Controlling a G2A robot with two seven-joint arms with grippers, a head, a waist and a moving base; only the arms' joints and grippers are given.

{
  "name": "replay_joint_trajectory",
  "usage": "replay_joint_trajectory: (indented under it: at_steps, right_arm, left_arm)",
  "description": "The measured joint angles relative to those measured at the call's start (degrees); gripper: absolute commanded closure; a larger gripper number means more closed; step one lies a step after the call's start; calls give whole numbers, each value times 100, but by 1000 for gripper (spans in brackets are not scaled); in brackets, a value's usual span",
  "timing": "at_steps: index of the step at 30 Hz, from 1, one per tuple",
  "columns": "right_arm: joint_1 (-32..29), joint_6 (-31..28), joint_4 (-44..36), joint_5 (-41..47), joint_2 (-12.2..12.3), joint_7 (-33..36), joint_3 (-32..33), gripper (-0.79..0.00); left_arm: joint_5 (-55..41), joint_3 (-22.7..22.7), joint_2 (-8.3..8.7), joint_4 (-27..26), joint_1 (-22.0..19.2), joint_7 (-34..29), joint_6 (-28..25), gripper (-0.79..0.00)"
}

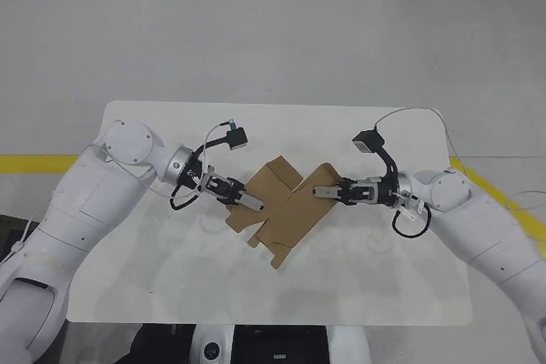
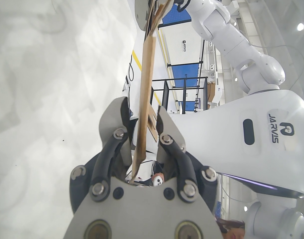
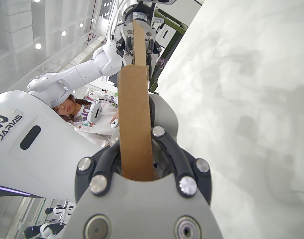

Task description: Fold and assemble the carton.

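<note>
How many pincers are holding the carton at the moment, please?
1. The left pincer is open around one end of the carton; the right pincer grips the opposite end. None seems hidden.

Overhead looks down; close, opposed wrist cameras share the carton point(image 1: 291, 214).

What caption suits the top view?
Left gripper is open around one end and right gripper grips the opposite end of a partly folded brown carton over the white table.

support: white table point(image 1: 209, 278) | carton point(image 1: 291, 214) over its middle | contact unclear
</note>
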Motion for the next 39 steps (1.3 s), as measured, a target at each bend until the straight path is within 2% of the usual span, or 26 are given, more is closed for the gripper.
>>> replay_joint_trajectory:
  at_steps: [8, 19, 31, 39]
  right_arm:
    - [3, -420, 405, 146, -5, -421, 28, 0]
    - [106, -660, 882, 244, -265, -662, -77, 0]
    - [225, -855, 1654, -12, -580, -858, -53, 0]
    - [283, -808, 1828, -224, -772, -814, -28, 0]
  left_arm:
    - [-30, -238, -8, 336, -14, 426, -90, -785]
    - [-35, -340, -49, 92, 109, 801, 356, -785]
    - [-297, -638, -23, 57, 169, 489, 675, -785]
    - [-401, -863, -5, -103, 221, 472, 619, -785]
